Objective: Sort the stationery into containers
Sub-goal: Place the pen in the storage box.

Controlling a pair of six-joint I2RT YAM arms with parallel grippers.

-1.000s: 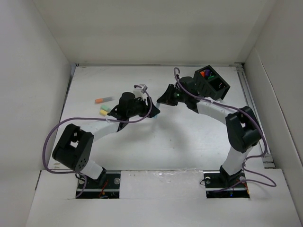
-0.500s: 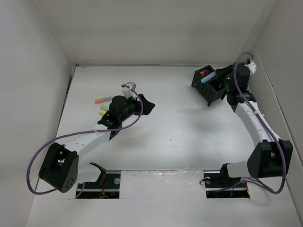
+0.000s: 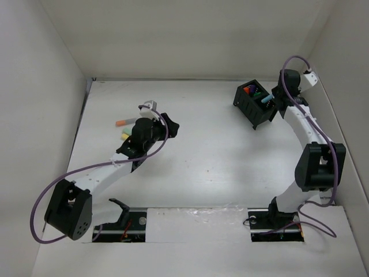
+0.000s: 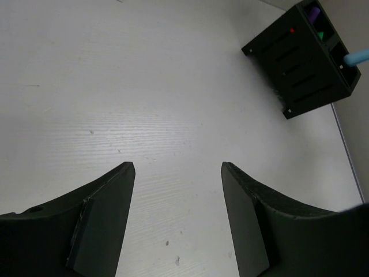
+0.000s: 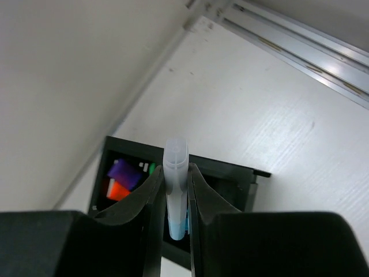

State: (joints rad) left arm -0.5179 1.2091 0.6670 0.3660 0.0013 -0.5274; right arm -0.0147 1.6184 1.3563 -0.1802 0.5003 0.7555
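Tabletop point(image 3: 219, 167) lies white between pale walls point(image 3: 173, 34); left jaws gape empty, right jaws pinch blue marker point(image 5: 176, 173).

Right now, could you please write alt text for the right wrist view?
The right claw grips a light blue marker over a black two-compartment box on a white table. One compartment holds purple, orange and green markers; a metal rail crosses the upper right corner.
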